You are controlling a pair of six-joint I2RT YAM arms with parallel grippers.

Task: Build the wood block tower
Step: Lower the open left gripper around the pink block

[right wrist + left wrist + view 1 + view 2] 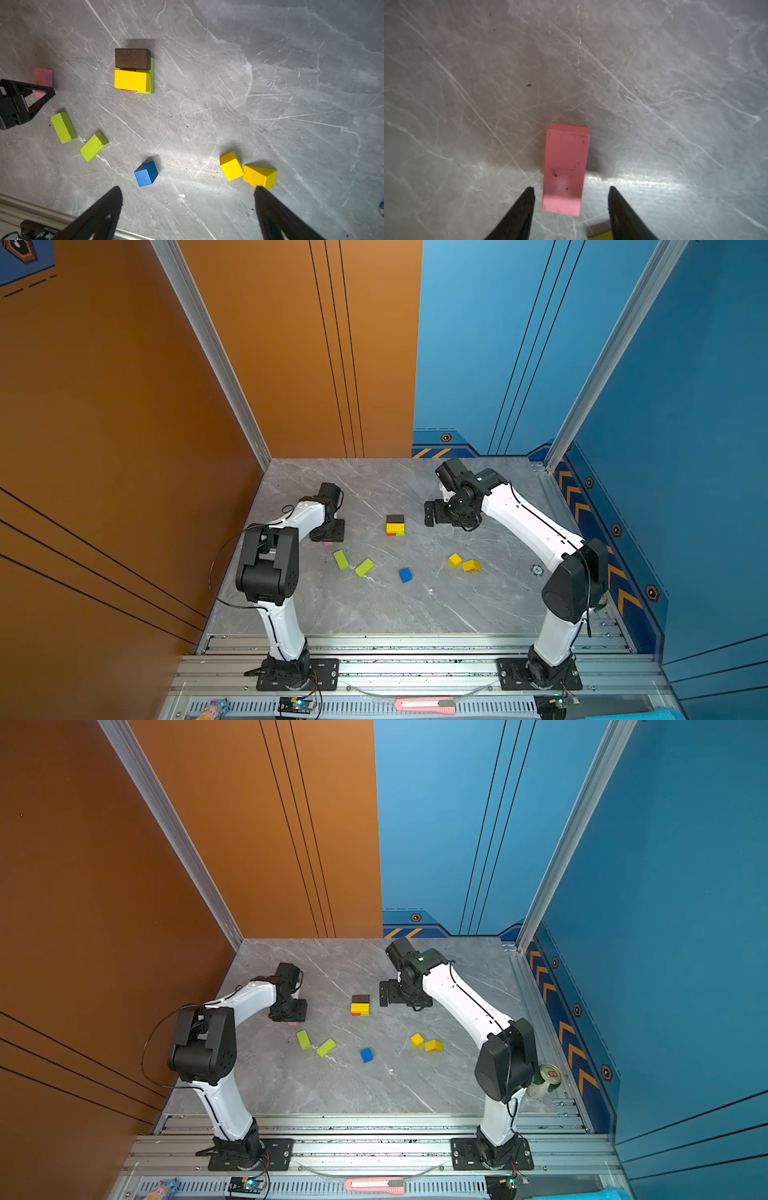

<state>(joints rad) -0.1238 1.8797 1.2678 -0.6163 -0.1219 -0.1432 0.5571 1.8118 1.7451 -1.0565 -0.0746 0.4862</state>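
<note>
1. My left gripper points down at the table. Its fingers are spread on either side of the pink block, with a gap showing on each side, so it grips nothing.
2. In both top views that block lies left of centre, and the gripper hides all but a pink sliver of it.
3. My right gripper is spread wide and empty. In both top views it hangs just right of the tower.
4. The tower stands mid-frame on the table. On top, a brown block and a yellow bar lie side by side. A lime layer and a red layer peek out beneath them.
5. Lower left of the tower lie a lime bar and a second lime bar, near each other but apart.
6. Below the tower the blue cube sits alone.
7. Lower right of the tower, the yellow cube and the prism sit corner to corner.
8. Farther right lies the disc. In a top view the can stands by the right arm's elbow.
</note>
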